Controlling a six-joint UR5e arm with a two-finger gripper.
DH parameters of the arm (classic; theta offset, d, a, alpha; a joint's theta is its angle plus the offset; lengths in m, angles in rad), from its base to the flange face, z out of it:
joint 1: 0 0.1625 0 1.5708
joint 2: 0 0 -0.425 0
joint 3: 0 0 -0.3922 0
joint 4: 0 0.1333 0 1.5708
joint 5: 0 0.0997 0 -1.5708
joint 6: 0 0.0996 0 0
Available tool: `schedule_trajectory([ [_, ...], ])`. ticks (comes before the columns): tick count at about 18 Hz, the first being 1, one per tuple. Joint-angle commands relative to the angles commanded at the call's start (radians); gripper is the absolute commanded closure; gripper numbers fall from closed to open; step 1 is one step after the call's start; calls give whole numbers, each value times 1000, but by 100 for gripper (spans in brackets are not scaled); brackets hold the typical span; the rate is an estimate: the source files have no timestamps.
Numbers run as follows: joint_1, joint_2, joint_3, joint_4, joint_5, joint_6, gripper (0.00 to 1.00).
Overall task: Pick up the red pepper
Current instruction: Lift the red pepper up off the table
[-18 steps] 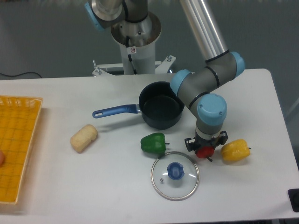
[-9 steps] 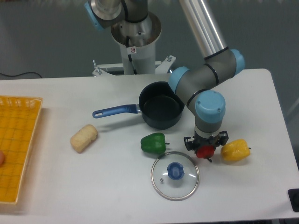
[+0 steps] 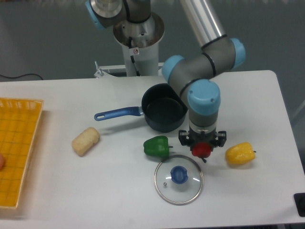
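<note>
The red pepper (image 3: 200,150) is small and glossy, with a dark stem poking out low on its right. My gripper (image 3: 201,146) is shut on it from above, black fingers on both sides, and holds it well above the white table between the green pepper (image 3: 156,146) and the yellow pepper (image 3: 239,153). The wrist hides the pepper's top. Its underside no longer touches the table.
A glass lid with a blue knob (image 3: 178,179) lies right below the gripper. A dark pot with a blue handle (image 3: 164,114) stands behind. A smooth tan object lies to the left, and a yellow basket (image 3: 16,150) sits at the left edge.
The gripper has moved left with the red pepper in it, away from the yellow pepper, which stays in place. The arm's elbow swung left too.
</note>
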Motion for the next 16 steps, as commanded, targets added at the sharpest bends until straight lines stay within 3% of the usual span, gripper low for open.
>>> schedule_trajectory([
  [4, -29, 46, 0, -8, -2, 115, 54],
  [6, -35, 52, 0, -47, 2, 159, 53],
  [16, -43, 58, -8, -71, 2, 225, 53],
])
